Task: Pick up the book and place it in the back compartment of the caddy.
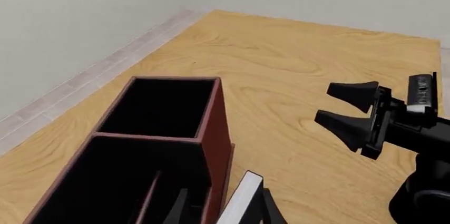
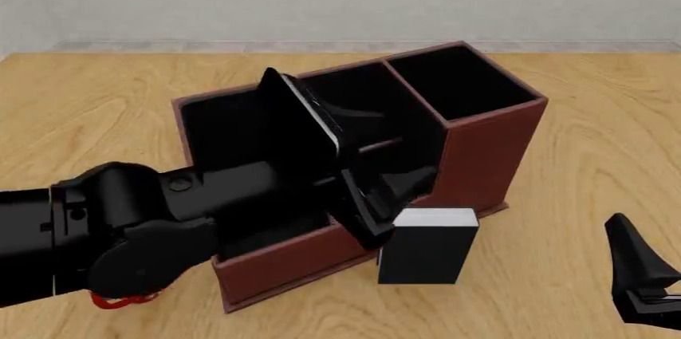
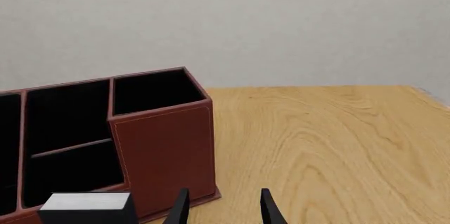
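Here the book (image 2: pixel 428 245) stands upright on the counter (image 2: pixel 96 108), just beside the caddy's (image 2: pixel 484 159) near wall, at about 5 o'clock from the caddy's middle in the front view. It is small and thick, with a plain black cover and a white strip of page edges along its top. The caddy is a reddish-brown box with black inside; the tall square bay is at its 2 o'clock end, and the back compartment (image 3: pixel 74 168) of the middle column lies behind a low cross divider, with nothing seen in it.

The left gripper (image 2: pixel 372 195) reaches over the caddy, its jaws not around the standing book. The right gripper (image 2: pixel 639 271) hangs at 4 o'clock, well apart from the book, jaws apart and holding nothing.

The counter is light wood with wavy grain. Behind it a pale grey wall (image 3: pixel 281 23) rises, with a light strip along its base.
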`<state>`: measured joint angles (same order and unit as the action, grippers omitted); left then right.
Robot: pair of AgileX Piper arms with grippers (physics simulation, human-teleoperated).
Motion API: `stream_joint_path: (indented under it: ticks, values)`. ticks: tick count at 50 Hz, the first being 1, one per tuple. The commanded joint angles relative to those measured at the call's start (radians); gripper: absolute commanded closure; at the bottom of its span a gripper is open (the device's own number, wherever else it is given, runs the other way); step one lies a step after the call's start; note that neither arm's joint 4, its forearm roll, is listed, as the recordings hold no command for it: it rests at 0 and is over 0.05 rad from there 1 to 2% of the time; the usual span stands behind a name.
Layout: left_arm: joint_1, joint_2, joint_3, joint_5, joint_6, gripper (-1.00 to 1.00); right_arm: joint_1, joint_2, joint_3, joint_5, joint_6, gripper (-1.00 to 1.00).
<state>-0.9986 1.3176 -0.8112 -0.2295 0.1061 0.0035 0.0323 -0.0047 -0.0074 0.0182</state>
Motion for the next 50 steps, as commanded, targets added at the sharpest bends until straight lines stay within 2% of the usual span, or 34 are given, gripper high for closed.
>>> stream_joint_path:
  ticks: [1,3,10,13,14,17,25,33,50]
  values:
    - [-0.061,0.039,0.004,-0.012,-0.011,-1.00,0.000,0.005,0.001,-0.003,0.003,-1.00]
    - [-0.072,0.048,0.013,0.004,0.002,-1.00,0.000,-0.001,0.001,0.000,-0.001,-1.00]
    - [-0.007,0.076,0.004,0.015,0.021,-1.00,0.000,-0.008,-0.001,0.007,-0.002,-1.00]
    - [0.053,0.115,-0.018,0.016,0.081,-1.00,0.000,0.002,0.001,-0.001,0.002,-1.00]
    - [0.056,0.119,-0.023,0.022,0.073,-1.00,0.000,0.003,0.001,-0.002,0.002,-1.00]
    - [0.012,0.117,-0.005,0.034,0.079,-1.00,0.000,-0.006,0.001,0.003,-0.002,-1.00]
    - [0.076,0.173,-0.040,0.046,0.116,-1.00,0.000,-0.003,0.001,0.002,0.000,-1.00]
    - [0.081,0.195,-0.055,0.076,0.131,-1.00,0.000,0.004,0.001,-0.003,0.002,-1.00]
    - [0.050,0.202,-0.049,0.112,0.108,-1.00,0.001,-0.003,-0.001,0.003,0.000,-1.00]
